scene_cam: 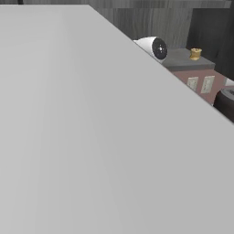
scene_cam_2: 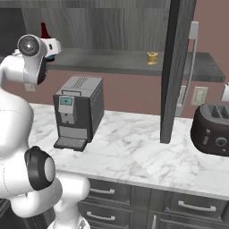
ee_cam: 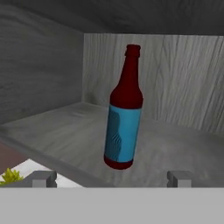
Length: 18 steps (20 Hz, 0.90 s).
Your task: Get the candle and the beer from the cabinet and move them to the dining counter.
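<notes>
The beer (ee_cam: 124, 113) is a dark red-brown bottle with a blue label. It stands upright on the shelf of the open cabinet (ee_cam: 57, 127), toward the left and near the front edge. My gripper (ee_cam: 111, 179) is open just in front of the shelf edge, with the bottle ahead between its fingertips (ee_cam: 43, 178) and not touched. In the right base view the beer's red top (scene_cam_2: 44, 30) shows above my wrist. The candle (scene_cam_2: 152, 57), small and pale yellow, sits further right on the same shelf (scene_cam_2: 112, 62) and appears as the candle (scene_cam: 195, 53) in the left base view. The dining counter is out of view.
The open cabinet door (scene_cam_2: 176, 67) stands edge-on right of the candle, and a flat grey panel (scene_cam: 91, 137) blocks most of the left base view. Below the shelf a coffee machine (scene_cam_2: 78, 112) and a dark toaster (scene_cam_2: 212, 129) stand on the marble worktop (scene_cam_2: 134, 152).
</notes>
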Available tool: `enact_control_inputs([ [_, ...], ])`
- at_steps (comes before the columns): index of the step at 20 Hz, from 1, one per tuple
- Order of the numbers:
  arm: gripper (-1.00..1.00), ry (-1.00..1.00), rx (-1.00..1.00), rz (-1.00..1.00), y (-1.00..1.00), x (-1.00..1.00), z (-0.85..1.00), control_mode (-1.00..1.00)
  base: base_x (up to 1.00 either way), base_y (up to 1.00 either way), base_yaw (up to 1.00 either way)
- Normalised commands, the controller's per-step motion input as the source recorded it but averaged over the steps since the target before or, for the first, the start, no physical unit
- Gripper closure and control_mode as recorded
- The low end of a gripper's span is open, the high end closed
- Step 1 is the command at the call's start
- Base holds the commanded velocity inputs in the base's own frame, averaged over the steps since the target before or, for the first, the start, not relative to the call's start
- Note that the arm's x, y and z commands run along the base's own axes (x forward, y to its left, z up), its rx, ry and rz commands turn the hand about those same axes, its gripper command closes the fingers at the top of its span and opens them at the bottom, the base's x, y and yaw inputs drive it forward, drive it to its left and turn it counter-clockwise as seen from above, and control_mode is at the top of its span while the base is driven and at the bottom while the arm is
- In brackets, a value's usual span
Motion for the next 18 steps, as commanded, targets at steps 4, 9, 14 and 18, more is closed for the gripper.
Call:
enact_control_inputs([
  [4,-1.00,-0.01,0.01,0.00,-0.11,0.00,0.00,-1.00,0.00,0.00,0.00],
  [9,-1.00,0.00,0.00,0.00,-0.02,0.01,0.00,-1.00,0.00,0.00,0.00],
  [14,-1.00,0.00,0.00,0.00,0.00,0.09,0.00,-1.00,0.00,0.00,0.00],
  [18,-1.00,0.00,0.00,0.00,0.00,0.24,0.00,-1.00,0.00,0.00,0.00],
])
